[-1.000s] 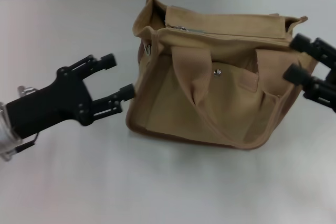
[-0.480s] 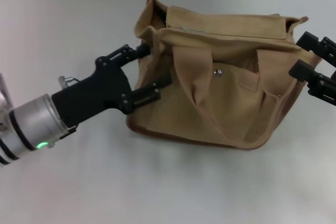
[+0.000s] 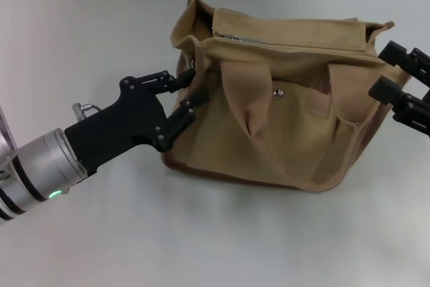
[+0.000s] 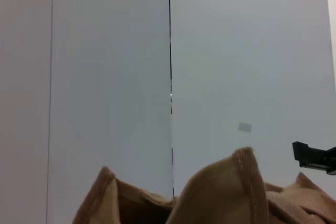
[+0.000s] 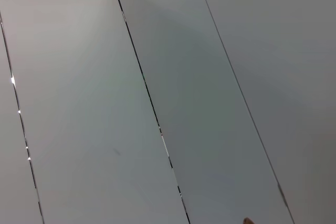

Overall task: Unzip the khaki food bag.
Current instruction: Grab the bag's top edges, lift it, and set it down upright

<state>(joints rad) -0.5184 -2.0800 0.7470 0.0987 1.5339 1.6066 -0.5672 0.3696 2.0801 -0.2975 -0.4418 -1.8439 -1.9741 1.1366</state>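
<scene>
Where the left arm's silver cylindrical wrist gives way to matte black plastic, the left gripper point(image 3: 187, 89) reaches to the left end of the khaki food bag point(image 3: 282, 126), its two jointed fingers point(image 3: 180, 116) drawn fairly close together around the bag's upper corner; one fingertip lies at the corner by the small metal ring, the other presses the side panel just below, though whether they actually pinch cloth cannot be told. The bag is a boxy tote of soft tan canvas edged in darker brown piping, standing upright on the smooth, pale grey table point(image 3: 201, 240), with a wide fabric handle point(image 3: 248, 109) drooping over its front pocket and a silver snap point(image 3: 279, 93) there. Its top folds slackly, and a metal zipper point(image 3: 240, 37) runs along the far upper flap. At the bag's right end, the right gripper point(image 3: 393, 72) holds its black fingers apart, one by the top corner and one beside the side panel. In the left wrist view, rumpled canvas peaks rise before a plain panelled wall point(image 4: 105, 66).
</scene>
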